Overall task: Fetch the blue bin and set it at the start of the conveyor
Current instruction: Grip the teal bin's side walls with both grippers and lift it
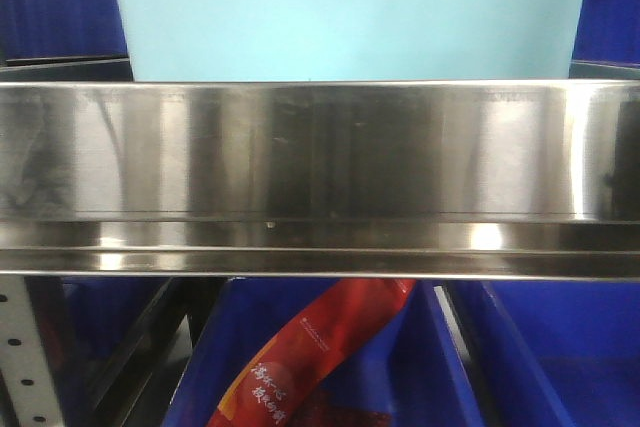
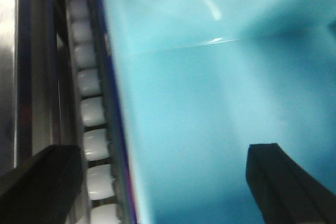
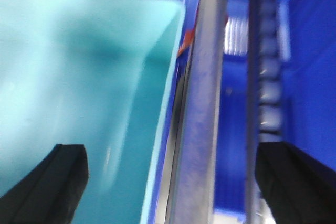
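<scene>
Turquoise blue bin sits on the steel-edged roller rack, left jaws & right jaws each wide open astride a side wall, gripping nothing, so prob. pre-grasp; next: pinch both walls, lift evenly twd conveyor start.

front level, wrists close above blue bin

You see a plain pale turquoise bin, a brushed silver rail, royal-blue crates and a red, white-lettered packet.
</scene>
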Robot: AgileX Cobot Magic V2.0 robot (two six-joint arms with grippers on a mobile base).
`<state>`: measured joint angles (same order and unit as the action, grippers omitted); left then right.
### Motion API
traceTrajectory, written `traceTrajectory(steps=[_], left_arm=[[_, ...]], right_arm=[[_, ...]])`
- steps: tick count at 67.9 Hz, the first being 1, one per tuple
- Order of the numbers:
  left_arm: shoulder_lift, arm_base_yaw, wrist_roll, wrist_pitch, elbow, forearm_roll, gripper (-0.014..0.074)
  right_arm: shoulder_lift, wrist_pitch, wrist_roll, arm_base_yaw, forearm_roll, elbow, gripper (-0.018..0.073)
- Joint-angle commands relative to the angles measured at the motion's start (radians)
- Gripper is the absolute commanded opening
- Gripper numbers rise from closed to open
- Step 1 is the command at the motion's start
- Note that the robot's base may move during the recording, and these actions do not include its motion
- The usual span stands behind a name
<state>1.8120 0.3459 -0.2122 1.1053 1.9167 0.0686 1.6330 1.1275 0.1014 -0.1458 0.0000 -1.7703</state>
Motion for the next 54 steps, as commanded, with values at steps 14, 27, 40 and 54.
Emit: traceTrajectory(steps=[14, 27, 40, 54], left_arm=[[0.101, -0.025, 0.001, -0.027, 0.01, -0.047, 0.0526], [0.137, -0.025, 0.003, -0.036, 0.01, -0.059, 0.0524], [0.139, -0.025, 0.003, -0.027, 0.01, -0.062, 0.0227], [0.139, -0.023, 0.003, -0.023, 0.012, -0.069, -0.0111]], right_arm=[[0.145, -0.017, 0.003, 0.0, 0.013, -0.009, 0.0538], [0.203, -0.035, 0.003, 0.0, 0.013, -0.009, 0.0517], [0.211, -0.039, 0.003, 0.0, 0.013, -0.009, 0.0156], [0.211, -0.041, 0.003, 0.0, 0.013, -0.009, -0.0151]])
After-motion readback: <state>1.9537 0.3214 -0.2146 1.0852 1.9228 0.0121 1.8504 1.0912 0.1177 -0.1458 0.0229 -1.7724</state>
